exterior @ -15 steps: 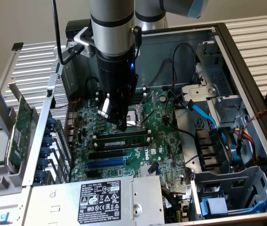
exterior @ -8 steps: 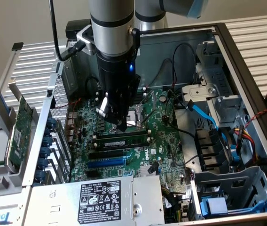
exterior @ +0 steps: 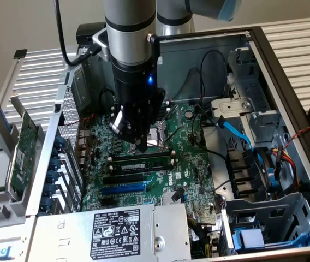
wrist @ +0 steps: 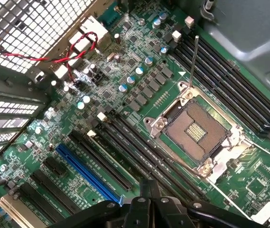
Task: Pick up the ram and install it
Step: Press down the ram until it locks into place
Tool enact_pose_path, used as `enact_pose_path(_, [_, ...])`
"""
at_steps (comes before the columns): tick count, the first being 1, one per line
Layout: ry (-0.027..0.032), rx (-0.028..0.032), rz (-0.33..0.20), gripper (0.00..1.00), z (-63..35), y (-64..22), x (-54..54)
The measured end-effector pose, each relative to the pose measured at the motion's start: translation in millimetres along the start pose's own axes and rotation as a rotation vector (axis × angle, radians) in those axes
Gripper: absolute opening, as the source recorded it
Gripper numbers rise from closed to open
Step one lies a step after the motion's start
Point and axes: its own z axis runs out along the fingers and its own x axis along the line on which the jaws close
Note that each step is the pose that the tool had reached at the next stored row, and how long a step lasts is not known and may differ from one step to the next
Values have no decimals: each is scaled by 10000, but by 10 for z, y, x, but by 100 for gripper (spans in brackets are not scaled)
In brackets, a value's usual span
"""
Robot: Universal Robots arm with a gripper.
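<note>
A spare green card (exterior: 24, 155) stands on edge in a grey holder outside the open computer case (exterior: 286, 71), at the exterior view's left, out of the way. Inside the case the big green board (exterior: 193, 164) lies flat, so the arm can come straight down on it. The ram (exterior: 144, 162) lies along 1 of the long black slots (wrist: 125, 156) near the middle of the board, just below the square chip socket (wrist: 194, 133). It looks like it sits in the slot, but I cannot tell if it is pushed all the way in.

The gripper (exterior: 142, 146) hangs right over the ram, near its middle. Its fingers are pressed together and hold nothing. Shut tips make 1 small blunt point, which I think is good for pushing down on the thin stick. The tips look very near the ram's top edge, maybe touching. At the exterior view's right, blue cables (exterior: 237, 131) and drive bays (exterior: 253, 169) sit well apart from the gripper.
</note>
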Motion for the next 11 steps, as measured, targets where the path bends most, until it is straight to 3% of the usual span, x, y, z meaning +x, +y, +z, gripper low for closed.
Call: enact_pose_path(11, [-22,0,1466,10,1,0,0])
